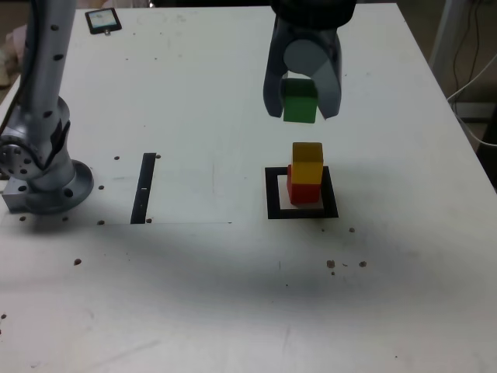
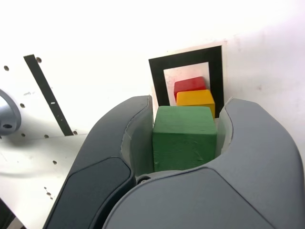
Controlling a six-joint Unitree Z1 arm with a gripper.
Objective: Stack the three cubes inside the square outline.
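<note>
One cube, the green cube (image 1: 299, 101), sits clamped between the jaws of the tool (image 1: 301, 99), held in the air well above the surface (image 1: 194, 295). Below it, and slightly toward the exterior view's right and nearer that camera, the yellow cube (image 1: 307, 162) rests on the red cube (image 1: 303, 189) inside the outline (image 1: 273, 194), so the coming move looks like a small shift and a descent. All three are small, equal, plain-coloured blocks; the two-cube stack stands upright, roughly square to the outline.
</note>
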